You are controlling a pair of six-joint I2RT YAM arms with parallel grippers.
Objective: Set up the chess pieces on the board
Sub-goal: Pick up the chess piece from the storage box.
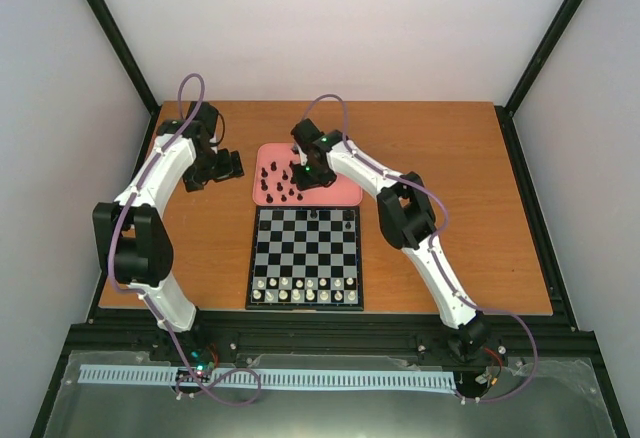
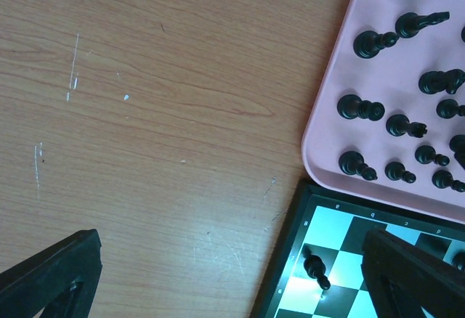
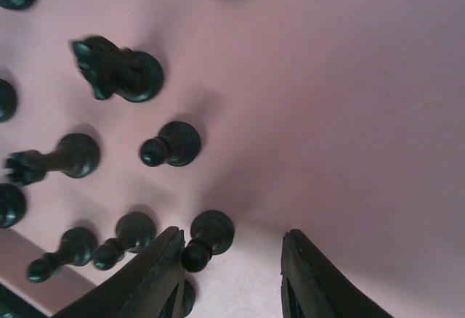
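Your right gripper (image 3: 234, 244), jaws apart and gripping nothing, crowds a black pawn (image 3: 211, 232); closing off-centre could topple it.

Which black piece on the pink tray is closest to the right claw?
The black pawn between the fingers of the right claw, its head beside one finger. The other pieces on the pink tray sit outside that gap.
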